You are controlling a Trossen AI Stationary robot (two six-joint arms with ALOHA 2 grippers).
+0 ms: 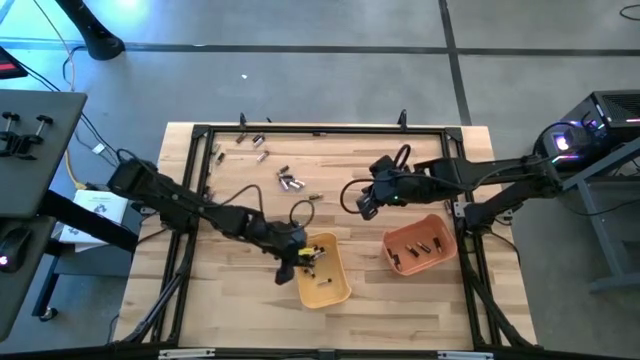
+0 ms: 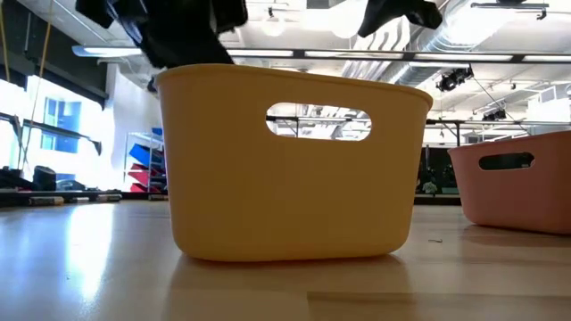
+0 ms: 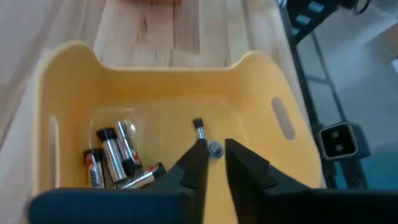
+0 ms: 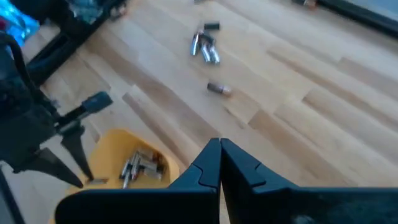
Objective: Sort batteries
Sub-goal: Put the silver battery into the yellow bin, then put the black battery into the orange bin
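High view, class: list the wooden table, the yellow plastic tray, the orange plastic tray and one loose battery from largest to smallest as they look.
1. Wooden table.
2-3. Yellow plastic tray and orange plastic tray: look alike, unranked.
4. Loose battery.

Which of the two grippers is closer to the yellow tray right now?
The left. The left gripper hangs right over the yellow tray, above its batteries. The right gripper is off toward the table's middle, nearer the orange tray.

Left gripper point(image 3: 212, 157) jaws parted, right gripper point(image 4: 220, 163) jaws together.
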